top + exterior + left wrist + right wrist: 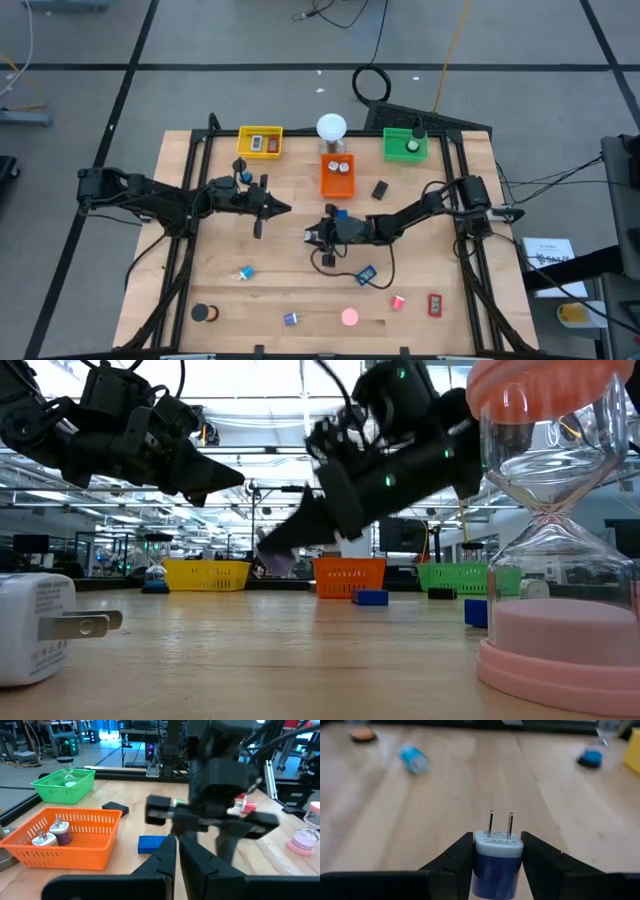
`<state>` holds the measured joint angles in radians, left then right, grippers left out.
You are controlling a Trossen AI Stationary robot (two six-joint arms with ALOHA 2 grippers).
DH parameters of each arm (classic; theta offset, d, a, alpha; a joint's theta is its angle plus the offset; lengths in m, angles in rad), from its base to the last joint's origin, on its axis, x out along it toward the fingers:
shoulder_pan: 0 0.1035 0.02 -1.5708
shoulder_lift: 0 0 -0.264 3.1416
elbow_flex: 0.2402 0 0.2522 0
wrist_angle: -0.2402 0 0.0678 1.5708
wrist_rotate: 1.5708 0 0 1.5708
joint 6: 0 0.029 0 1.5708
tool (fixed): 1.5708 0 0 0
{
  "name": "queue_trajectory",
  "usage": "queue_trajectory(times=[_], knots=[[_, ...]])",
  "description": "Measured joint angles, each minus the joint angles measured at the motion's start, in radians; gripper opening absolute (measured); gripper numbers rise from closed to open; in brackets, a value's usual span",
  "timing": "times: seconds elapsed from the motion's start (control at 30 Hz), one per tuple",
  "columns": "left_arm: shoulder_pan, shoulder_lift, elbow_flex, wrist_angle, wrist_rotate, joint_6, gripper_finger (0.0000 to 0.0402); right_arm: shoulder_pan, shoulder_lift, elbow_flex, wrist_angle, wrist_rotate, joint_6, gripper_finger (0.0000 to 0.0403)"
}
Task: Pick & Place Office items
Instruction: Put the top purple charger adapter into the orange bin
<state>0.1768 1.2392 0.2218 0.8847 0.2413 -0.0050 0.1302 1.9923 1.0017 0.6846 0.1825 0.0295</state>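
Your right gripper [497, 857] with fingers clamped on a blue plug adapter [497, 862], prongs forward, raised above the desk [300, 270] at mid-desk, your left gripper [283, 209] fingers pressed together and holding nothing, beyond them the orange tray [337, 178]

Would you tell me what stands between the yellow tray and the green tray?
The white globe lamp stands there, as the high view shows.
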Motion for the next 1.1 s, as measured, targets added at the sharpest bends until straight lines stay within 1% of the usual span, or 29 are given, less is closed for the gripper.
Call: queue_trajectory(times=[0.13,0.27,0.37,0.53,1.1], knots=[[0.0,0.0,0.0,0.0,0.0,0.0,0.0026,-0.002,0.005,0.002,0.036,0.002,-0.014,0.0133],[0.0,0.0,0.0,0.0,0.0,-0.001,0.0026,-0.011,0.072,0.003,0.124,-0.028,-0.013,0.0133],[0.0,0.0,0.0,0.0,0.0,-0.003,0.0026,-0.019,0.134,0.03,0.178,-0.03,-0.016,0.0133],[0.0,0.0,0.0,0.0,0.0,-0.004,0.0026,-0.031,0.182,0.068,0.187,-0.057,-0.015,0.0133],[0.0,0.0,0.0,0.0,-0.001,-0.004,0.0026,-0.032,0.198,0.08,0.178,-0.053,-0.015,0.0145]])
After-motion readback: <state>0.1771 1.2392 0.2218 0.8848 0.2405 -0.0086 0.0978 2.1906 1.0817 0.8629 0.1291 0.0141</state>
